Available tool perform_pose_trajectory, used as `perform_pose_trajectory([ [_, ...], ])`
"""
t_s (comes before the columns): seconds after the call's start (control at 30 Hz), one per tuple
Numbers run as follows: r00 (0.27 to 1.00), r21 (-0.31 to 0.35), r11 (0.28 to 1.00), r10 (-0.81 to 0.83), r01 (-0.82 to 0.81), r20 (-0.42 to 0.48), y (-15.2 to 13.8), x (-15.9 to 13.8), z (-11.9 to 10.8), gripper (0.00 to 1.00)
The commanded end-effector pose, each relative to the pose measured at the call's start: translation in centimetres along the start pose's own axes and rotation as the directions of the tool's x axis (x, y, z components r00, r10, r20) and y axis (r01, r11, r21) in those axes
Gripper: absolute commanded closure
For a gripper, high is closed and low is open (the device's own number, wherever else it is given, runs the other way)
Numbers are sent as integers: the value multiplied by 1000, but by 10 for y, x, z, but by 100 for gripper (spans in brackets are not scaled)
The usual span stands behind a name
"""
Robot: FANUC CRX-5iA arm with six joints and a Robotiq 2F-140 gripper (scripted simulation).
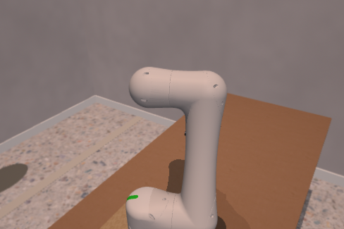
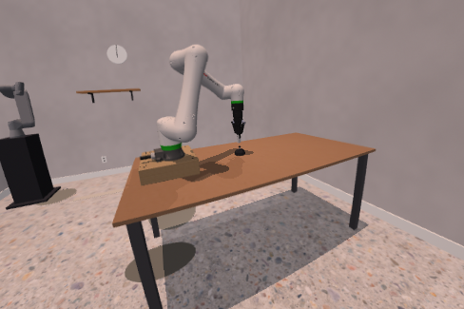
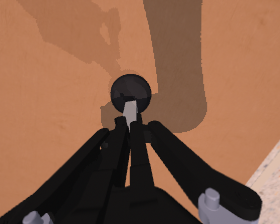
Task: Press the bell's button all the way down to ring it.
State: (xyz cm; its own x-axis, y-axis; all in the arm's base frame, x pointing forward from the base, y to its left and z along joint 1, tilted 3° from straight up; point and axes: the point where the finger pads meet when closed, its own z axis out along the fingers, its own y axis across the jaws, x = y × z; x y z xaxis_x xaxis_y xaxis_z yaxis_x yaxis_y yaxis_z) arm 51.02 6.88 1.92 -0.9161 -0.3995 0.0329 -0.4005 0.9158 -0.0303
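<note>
The bell [image 3: 131, 92] is a small black dome on the brown table; it also shows in the exterior view [image 2: 240, 152], in front of the arm's base. My gripper [image 3: 132, 109] [image 2: 238, 128] is shut with nothing between its fingers. It points straight down and hangs a short way above the bell, its closed tips lined up over the bell's top in the wrist view. The button itself is hidden behind the fingertips. In the top view the arm [image 1: 197, 140] hides both bell and gripper.
The arm stands on a wooden block [image 2: 167, 166] at the table's back left. The table's right edge [image 3: 271, 155] lies well away from the bell in the wrist view. A second robot on a black pedestal [image 2: 24, 165] stands far off on the floor.
</note>
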Motion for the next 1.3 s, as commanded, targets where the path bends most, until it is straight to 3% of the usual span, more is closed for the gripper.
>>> perform_pose_trajectory([
  [0.0,1000,0,1000,0,0,0,1,0,4,100],
  [0.53,1000,0,1000,0,0,0,3,0,19,100],
  [1.27,1000,0,1000,0,0,0,3,0,20,100],
])
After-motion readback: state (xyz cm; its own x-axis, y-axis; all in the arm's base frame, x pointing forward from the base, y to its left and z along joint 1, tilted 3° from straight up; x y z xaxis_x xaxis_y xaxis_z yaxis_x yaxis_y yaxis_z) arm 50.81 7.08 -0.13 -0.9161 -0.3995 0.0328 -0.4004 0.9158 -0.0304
